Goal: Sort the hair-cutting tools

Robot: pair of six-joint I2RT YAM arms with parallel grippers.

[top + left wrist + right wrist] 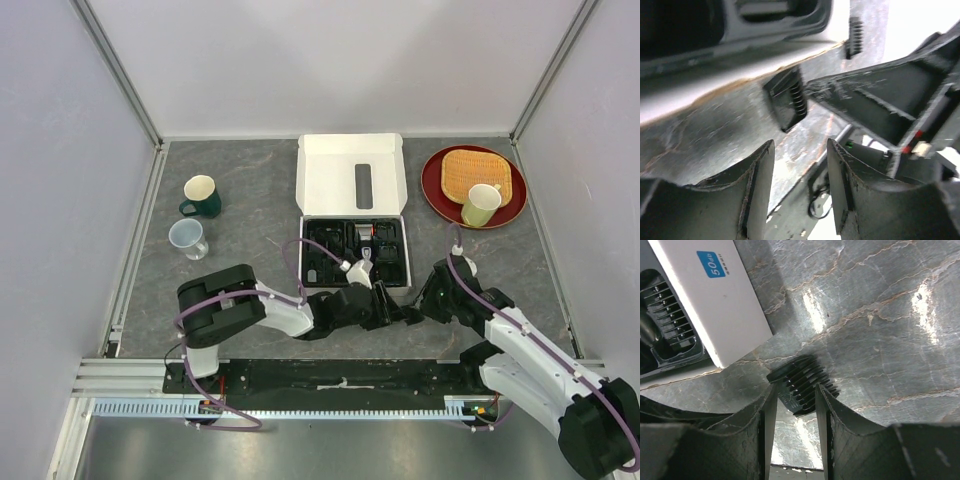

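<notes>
The only writing that can be read is a small blue label (710,264) on the box's (725,310) white side wall, which says "50dB"; the finer print under it is too small to make out. Both arms reach in from the near edge of the worktop (250,190) and meet just in front of the box's near right corner. The left arm lies low and stretches to the right along the box's front wall. The right arm slants in toward the left from the near right corner. The right gripper (795,392) points down at the worktop, and its fingers (837,440) are open just above a black guard (802,376). The guard lies just beyond the fingers, and its ribbed part sticks out past the tips. It sits low on the grey marbled surface, just beside the box corner but not touching it, toward the middle of the near edge. The left gripper (800,150) faces the same guard from the other side. Its jaws are apart with nothing between them, and the guard is a little ahead of its tips, clear of them. Another toothed comb (667,310) lies in the black tray (677,359) inside the box. More black pieces fill the tray's other pockets, too dark to tell apart from above. The box lid is folded back toward the far edge. A green mug (203,197) and a clear cup (188,238) stand toward the left edge, and a red plate (432,188) sits by the far right corner.
</notes>
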